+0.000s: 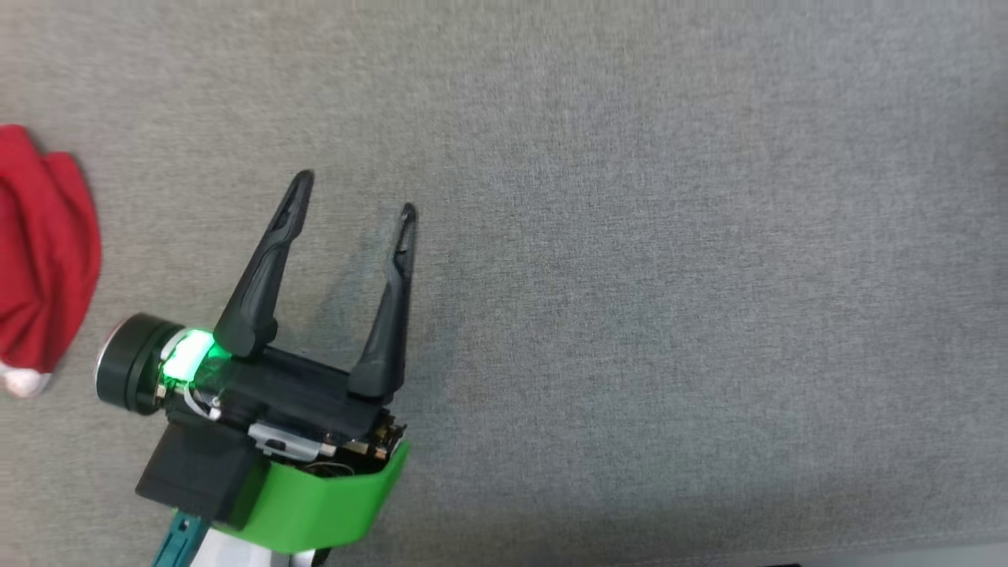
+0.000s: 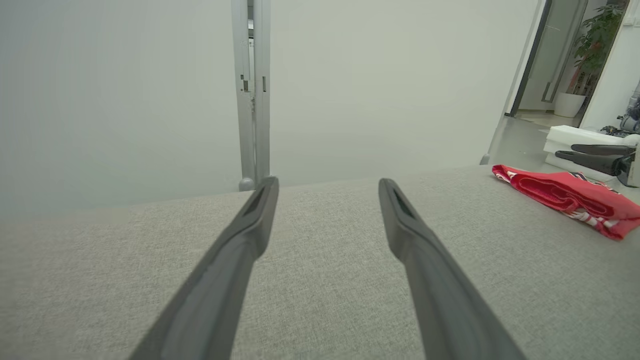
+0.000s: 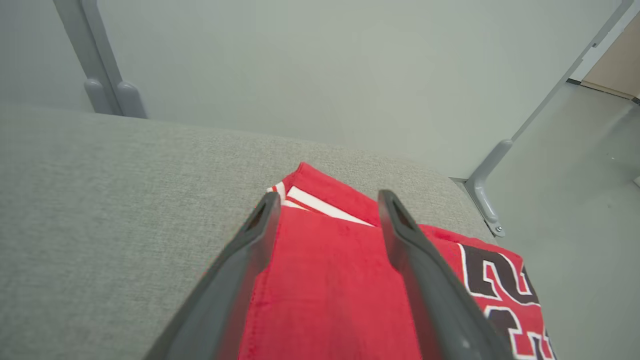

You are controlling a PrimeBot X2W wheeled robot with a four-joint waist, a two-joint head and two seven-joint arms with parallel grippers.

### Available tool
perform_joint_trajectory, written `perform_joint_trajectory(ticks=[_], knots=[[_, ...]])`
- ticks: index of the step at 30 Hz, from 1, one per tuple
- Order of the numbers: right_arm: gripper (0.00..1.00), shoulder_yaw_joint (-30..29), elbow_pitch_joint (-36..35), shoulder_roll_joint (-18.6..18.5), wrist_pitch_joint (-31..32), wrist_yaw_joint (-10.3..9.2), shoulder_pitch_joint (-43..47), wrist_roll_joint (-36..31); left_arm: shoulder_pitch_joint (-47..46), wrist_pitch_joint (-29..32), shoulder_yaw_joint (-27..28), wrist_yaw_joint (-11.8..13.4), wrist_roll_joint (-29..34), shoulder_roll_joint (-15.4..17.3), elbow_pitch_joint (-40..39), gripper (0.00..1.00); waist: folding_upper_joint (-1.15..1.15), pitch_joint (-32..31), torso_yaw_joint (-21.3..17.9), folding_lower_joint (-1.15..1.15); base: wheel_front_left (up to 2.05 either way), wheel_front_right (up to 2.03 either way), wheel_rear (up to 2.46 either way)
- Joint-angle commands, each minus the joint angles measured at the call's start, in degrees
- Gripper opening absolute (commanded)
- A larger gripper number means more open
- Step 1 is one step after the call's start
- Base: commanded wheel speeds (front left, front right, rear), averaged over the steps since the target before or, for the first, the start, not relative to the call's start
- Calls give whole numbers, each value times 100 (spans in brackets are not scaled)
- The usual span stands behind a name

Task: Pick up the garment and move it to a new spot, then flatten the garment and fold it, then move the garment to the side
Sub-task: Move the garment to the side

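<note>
1. The garment (image 3: 325, 280), a red jersey, lies on the grey cloth-covered surface (image 1: 669, 276), at its far right corner as the two wrist views give it. Its right-hand part reaches the edge beside the floor (image 3: 575, 165); whether it overhangs cannot be told.
2. It is seen as a compact, layered bundle rather than a spread-out shirt, so the flattening and the folding are judged to be done.
3. The bundle is placed at the side of the surface and the middle is bare. The last move to the side is therefore judged done, or all but done, and little more than clearing the arm away is thought to remain.
4. The right gripper (image 3: 327, 197) is held directly over the garment with its fingers spread apart. Nothing is clamped between them; whether the fingers touch the cloth cannot be told.
5. The left gripper (image 1: 355, 194) is held over bare surface, its fingers wide apart and empty, well apart from the garment.
6. Large black numerals (image 3: 492, 272), outlined in white, are printed on the red cloth. The upper one is read as a "2"; the one below it is cut off and cannot be read with certainty.
7. White stripes (image 3: 320, 200) are seen as trim at the garment's far end. No brand name or label can be made out.
</note>
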Motion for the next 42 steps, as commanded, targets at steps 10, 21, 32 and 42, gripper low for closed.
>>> perform_joint_trajectory(ticks=[10,21,32,42], knots=[[100,-203,-772,1820,-19,-12,1120,-1025,682,6,664,72,-463,-112,1025,100,0,-1832,327,0,0,0,0],[100,-389,-1777,3204,-20,-12,2671,-1874,1238,8,953,86,-731,-130,1648,100,0,-3201,371,0,0,0,0],[100,-537,-2565,3856,-20,-12,3993,-2630,1702,9,854,232,-722,-128,1912,100,0,-3746,426,0,0,0,0],[100,-580,-2583,4140,-20,-11,4684,-2659,1926,8,892,316,-751,-128,2251,100,0,-4017,399,0,0,0,0]])
